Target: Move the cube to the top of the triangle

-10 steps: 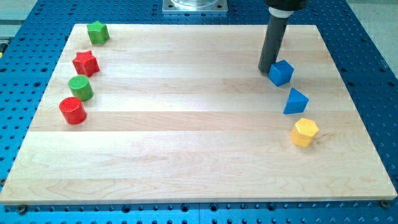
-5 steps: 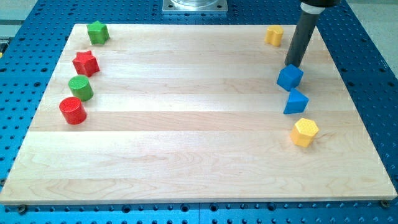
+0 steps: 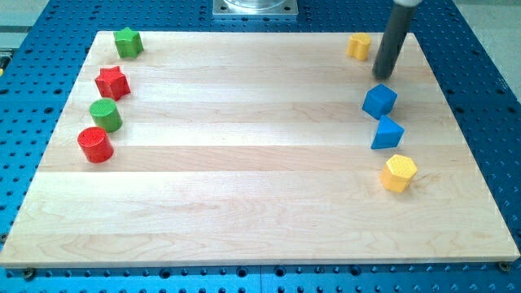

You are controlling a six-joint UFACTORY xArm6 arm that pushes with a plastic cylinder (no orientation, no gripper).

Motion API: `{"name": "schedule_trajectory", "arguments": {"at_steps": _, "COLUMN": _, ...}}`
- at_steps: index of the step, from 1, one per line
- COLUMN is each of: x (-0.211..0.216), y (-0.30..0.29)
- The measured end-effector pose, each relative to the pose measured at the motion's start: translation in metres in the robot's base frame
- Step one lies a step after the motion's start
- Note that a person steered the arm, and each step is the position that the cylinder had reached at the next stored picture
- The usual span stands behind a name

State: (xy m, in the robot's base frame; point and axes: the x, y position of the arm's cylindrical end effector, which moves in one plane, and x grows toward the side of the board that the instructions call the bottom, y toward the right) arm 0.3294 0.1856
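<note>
The blue cube [image 3: 379, 101] sits on the wooden board [image 3: 260, 203] at the view's right. The blue triangle [image 3: 387, 132] lies just below it, almost touching. My tip [image 3: 381, 76] is a short way above the cube, toward the view's top, and does not touch it. The dark rod rises from the tip out of the view's top edge.
A small yellow block [image 3: 358, 45] sits left of the rod near the board's top edge. A yellow hexagon [image 3: 399, 172] lies below the triangle. At the view's left stand a green star [image 3: 128, 41], a red star [image 3: 112, 82], a green cylinder [image 3: 106, 115] and a red cylinder [image 3: 94, 144].
My tip pushed the cube right and down, close above the triangle, then drew back toward the view's top. The small yellow block came into sight as the rod moved right.
</note>
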Motion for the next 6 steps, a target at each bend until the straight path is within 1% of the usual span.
{"name": "schedule_trajectory", "arguments": {"at_steps": 1, "x": 0.003, "y": -0.089}}
{"name": "schedule_trajectory", "arguments": {"at_steps": 2, "x": 0.008, "y": -0.217}}
{"name": "schedule_trajectory", "arguments": {"at_steps": 3, "x": 0.001, "y": -0.262}}
{"name": "schedule_trajectory", "arguments": {"at_steps": 4, "x": -0.046, "y": -0.303}}
{"name": "schedule_trajectory", "arguments": {"at_steps": 5, "x": -0.077, "y": -0.377}}
{"name": "schedule_trajectory", "arguments": {"at_steps": 6, "x": -0.013, "y": -0.447}}
